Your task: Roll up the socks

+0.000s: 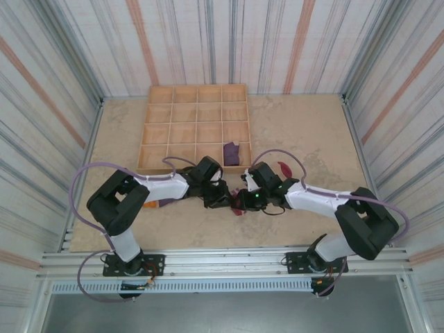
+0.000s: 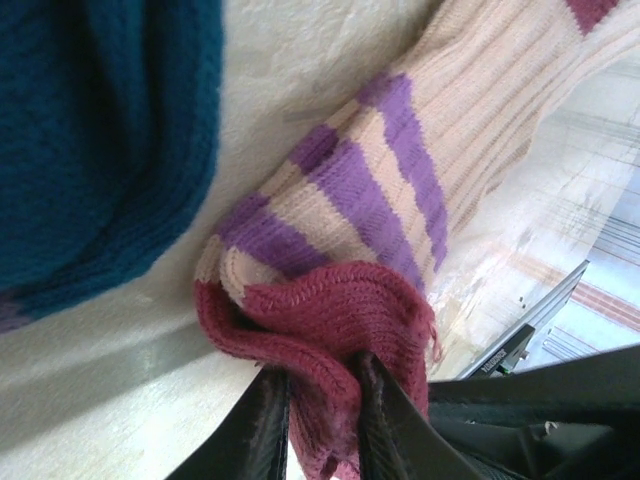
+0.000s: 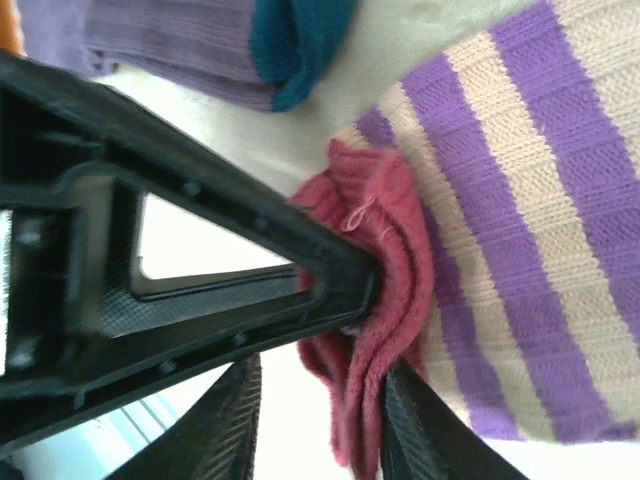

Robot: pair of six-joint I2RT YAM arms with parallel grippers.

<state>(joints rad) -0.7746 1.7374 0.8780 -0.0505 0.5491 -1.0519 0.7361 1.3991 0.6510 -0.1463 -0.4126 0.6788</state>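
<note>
Gripping the red end (image 2: pixel 330 320) of one striped sock (image 2: pixel 400 170), left pincer (image 2: pixel 320 390) is clamped, right pincer (image 3: pixel 322 385) parted loosely around it.

We saw a tan sock (image 2: pixel 480 110) banded purple with a dark red end, and a purple sock (image 3: pixel 170 45) with a teal toe.

Both arms bend inward, elbows flared wide, wrists meeting nose to nose.
The left gripper (image 1: pixel 219 198) (image 2: pixel 320 390) pinches the red edge of the tan sock (image 2: pixel 400 190), nearly closed; facing it, the right gripper (image 1: pixel 242 200) (image 3: pixel 318 405) stands parted about that edge.
</note>
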